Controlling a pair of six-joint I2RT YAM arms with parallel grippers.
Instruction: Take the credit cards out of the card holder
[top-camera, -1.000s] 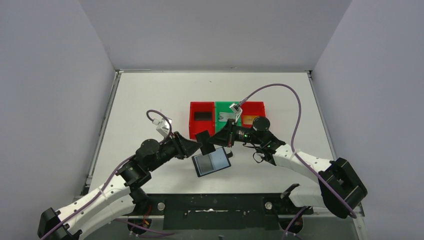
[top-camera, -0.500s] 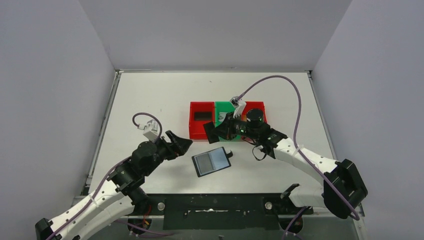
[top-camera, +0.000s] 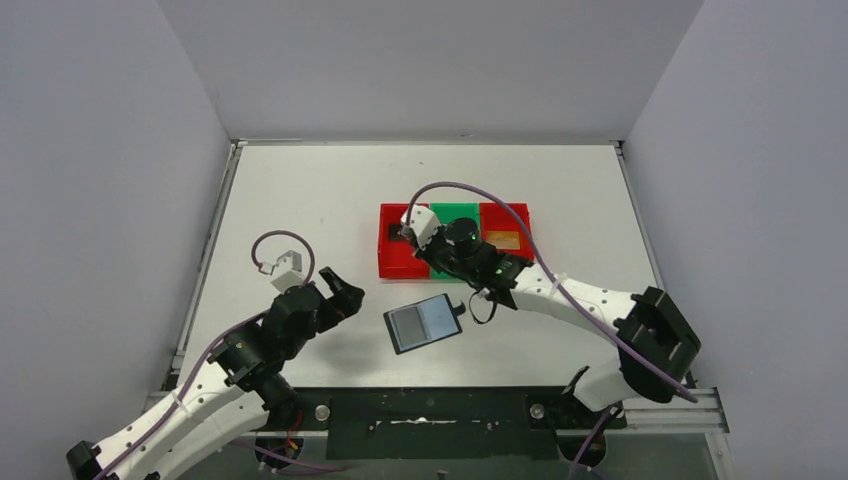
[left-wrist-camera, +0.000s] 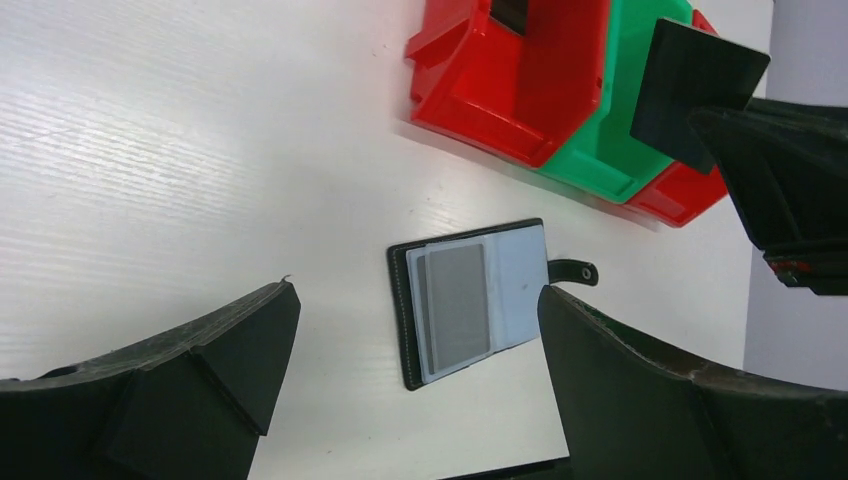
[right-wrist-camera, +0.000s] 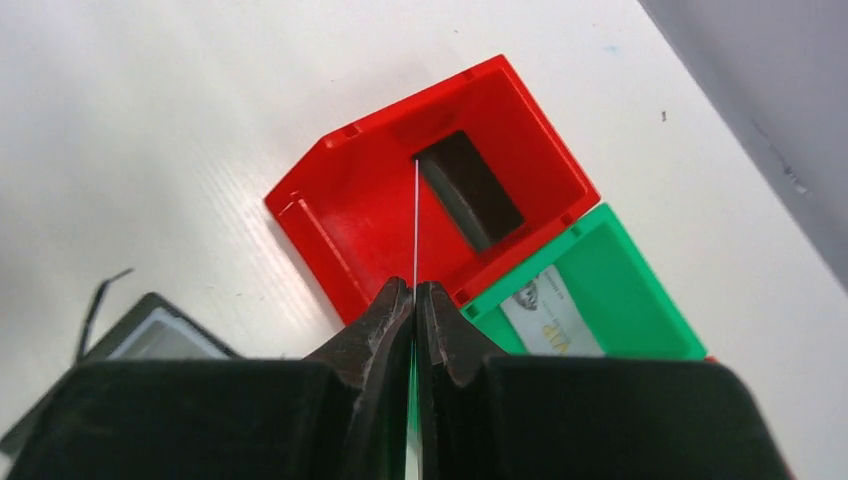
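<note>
Nearest me, the left tool (top-camera: 345, 287) hangs low over the tabletop (top-camera: 300, 190) with its 2 fingers spread wide and nothing between them. Just to its right lies the card holder (top-camera: 424, 322), opened flat with its shiny inner face up. It rests on the tabletop between the 2 arms, and neither touches it. Its long axis runs roughly left to right, tipped a little, with the strap tab (left-wrist-camera: 575, 270) at the end away from the left tool. In the left wrist view the holder sits framed between the spread fingers. A grey card (left-wrist-camera: 458, 305) shows in the half toward that tool, so I judge the emptying is not finished. Beyond the holder, the right tool (right-wrist-camera: 413, 292) is pinched tight on a black card (left-wrist-camera: 695, 85), held on edge above the left red bin (right-wrist-camera: 330, 205), where a dark card (right-wrist-camera: 470, 190) already lies. Next along the row come the green bin (right-wrist-camera: 640, 300), with a printed card (right-wrist-camera: 540, 310) in it, and the right red bin (top-camera: 505, 210), with an orange card (top-camera: 503, 240). The black card's edge lines up over the left red bin's opening, but the tool still has to swing on and turn to point down before the release. After that, the left tool is the free one and it points at the holder, while the right tool is occupied farther back.
</note>
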